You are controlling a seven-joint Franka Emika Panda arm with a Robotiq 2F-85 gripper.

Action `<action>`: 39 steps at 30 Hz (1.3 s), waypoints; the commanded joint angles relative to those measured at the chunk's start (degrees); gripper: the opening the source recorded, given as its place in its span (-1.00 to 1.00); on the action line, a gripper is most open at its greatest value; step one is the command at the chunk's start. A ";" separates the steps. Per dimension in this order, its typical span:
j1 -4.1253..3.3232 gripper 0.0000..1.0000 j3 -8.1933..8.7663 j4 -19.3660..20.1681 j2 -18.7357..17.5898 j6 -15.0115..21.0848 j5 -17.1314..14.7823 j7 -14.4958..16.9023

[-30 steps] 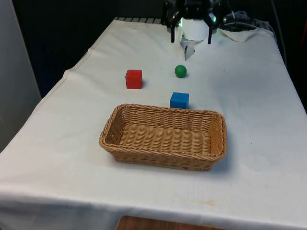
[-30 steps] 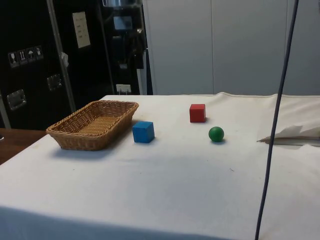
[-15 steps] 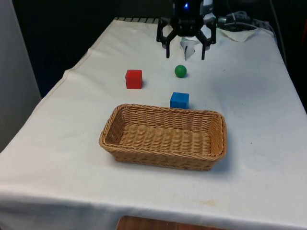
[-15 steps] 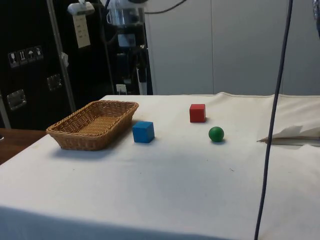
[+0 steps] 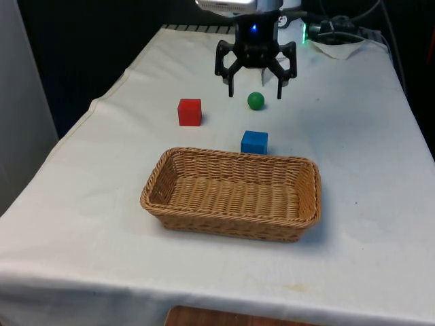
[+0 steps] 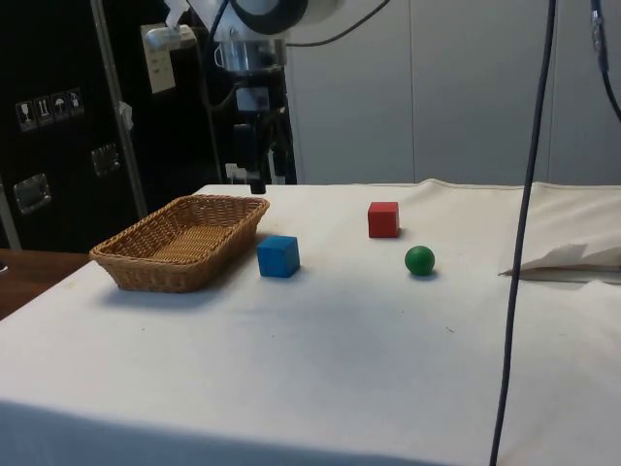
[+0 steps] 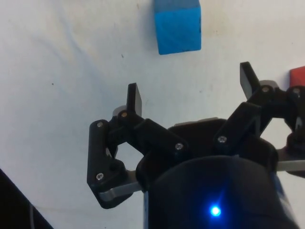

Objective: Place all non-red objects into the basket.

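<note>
Wicker basket (image 5: pixel 231 193) sits low in the front view's centre. Just beyond its far rim lies the blue cube (image 5: pixel 254 142); farther up, the green ball (image 5: pixel 255 100), with the red cube (image 5: pixel 189 112) to its left. Above the ball hangs the black gripper (image 5: pixel 255 89), fingers spread wide and holding nothing.
</note>
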State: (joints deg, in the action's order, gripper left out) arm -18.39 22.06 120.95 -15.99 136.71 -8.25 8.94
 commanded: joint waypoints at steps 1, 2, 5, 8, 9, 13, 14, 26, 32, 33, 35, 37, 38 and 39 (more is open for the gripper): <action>0.23 1.00 -0.06 0.34 0.06 0.57 -0.40 0.57; 0.06 1.00 0.17 0.11 0.00 0.00 0.00 0.17; 0.29 1.00 0.00 0.17 -0.80 0.86 -0.63 0.92; 0.46 1.00 -0.11 0.00 -2.12 1.60 -0.80 1.15; 0.46 1.00 -0.11 -0.06 -2.46 1.83 -0.86 1.20; 0.46 1.00 -0.23 -0.34 -3.67 2.58 -1.38 1.32; 0.46 1.00 -0.29 -0.46 -4.07 2.81 -1.60 1.43; 0.63 1.00 -0.69 -1.72 -8.37 4.64 -4.64 3.15; 0.69 1.00 -0.92 -2.06 -10.08 5.39 -7.16 4.81; 0.74 1.00 -0.97 -2.23 -10.43 5.50 -7.62 5.10; 0.80 1.00 -1.03 -2.58 -11.06 5.56 -8.54 5.67; 0.11 1.00 -0.23 -2.52 -11.17 5.16 -7.96 5.21; 0.80 1.00 -1.09 -2.92 -11.75 5.67 -9.57 6.42; 0.80 1.00 -1.15 -3.04 -12.03 5.73 -10.08 6.76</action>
State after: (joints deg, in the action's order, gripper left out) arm -18.28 21.77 117.86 -28.19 141.86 -17.88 15.24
